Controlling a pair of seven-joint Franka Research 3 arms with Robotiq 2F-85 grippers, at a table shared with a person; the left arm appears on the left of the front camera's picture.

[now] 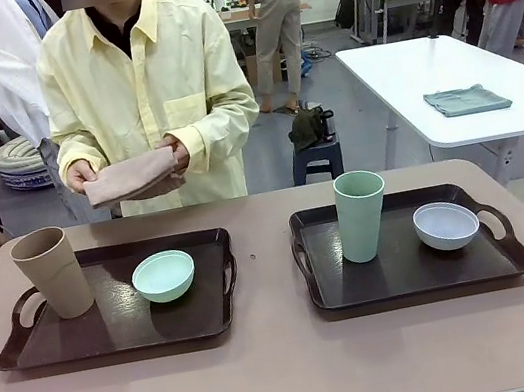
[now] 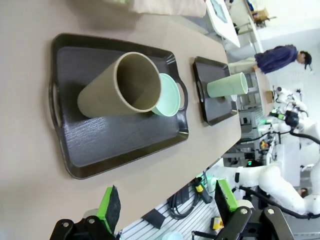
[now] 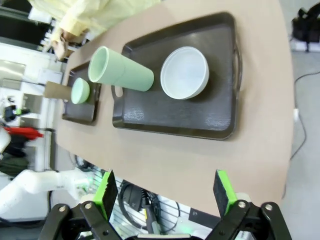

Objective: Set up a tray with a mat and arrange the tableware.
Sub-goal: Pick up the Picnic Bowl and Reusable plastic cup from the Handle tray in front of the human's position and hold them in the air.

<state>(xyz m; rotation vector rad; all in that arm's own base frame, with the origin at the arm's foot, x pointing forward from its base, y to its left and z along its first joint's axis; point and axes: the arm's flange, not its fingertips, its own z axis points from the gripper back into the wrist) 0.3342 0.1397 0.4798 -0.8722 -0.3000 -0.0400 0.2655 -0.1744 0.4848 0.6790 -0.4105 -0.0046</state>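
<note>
Two dark trays sit on the table. The left tray (image 1: 113, 329) (image 2: 100, 150) carries a tan cup (image 1: 52, 274) (image 2: 120, 86) and a mint green bowl (image 1: 164, 276) (image 2: 169, 95). On the right tray (image 1: 407, 272) (image 3: 200, 115) stand a pale green cup (image 1: 362, 215) (image 3: 120, 72) and a greyish white bowl (image 1: 446, 224) (image 3: 184, 72). Across the table, a person holds a folded beige mat (image 1: 132, 176) in both hands. My left gripper (image 2: 167, 202) hangs open above the table's near edge, short of the left tray. My right gripper (image 3: 165, 192) is open too, high above the near edge before the right tray.
The tan tabletop (image 1: 293, 373) lies bare in front of both trays and between them. Behind at right stands a white table (image 1: 453, 71) with a folded grey-green cloth (image 1: 467, 100). A small stool (image 1: 317, 156) sits beyond the far edge.
</note>
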